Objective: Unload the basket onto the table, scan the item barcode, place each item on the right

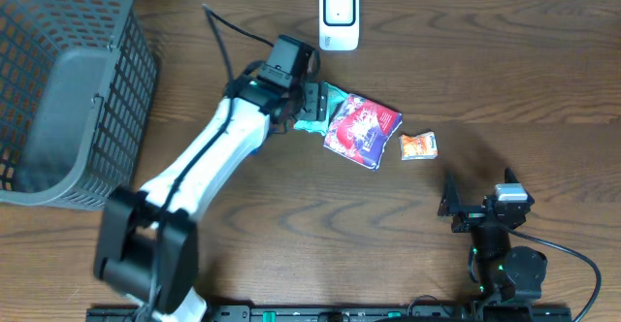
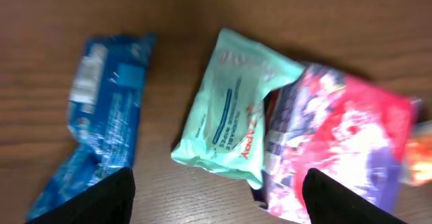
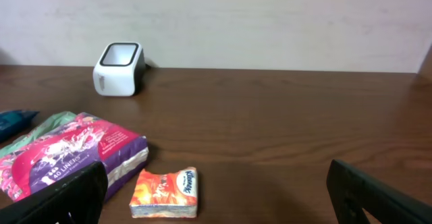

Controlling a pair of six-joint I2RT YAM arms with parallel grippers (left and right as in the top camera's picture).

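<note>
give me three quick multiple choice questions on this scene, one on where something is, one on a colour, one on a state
1. Where does the white scanner stand?
A) in the basket
B) at the far edge of the table, beyond the packets
C) beside the right arm

2. What colour is the small pack right of the pink packet?
A) blue
B) orange
C) green

3. How do the left jaws stand?
A) shut on a packet
B) shut on nothing
C) open, holding nothing

Answers:
1 B, it sits alone on the wood past the packets.
2 B, it looks orange in both the overhead and right wrist views.
3 C, the left wrist view shows the fingers wide apart over the mint packet, which lies on the table.
</note>
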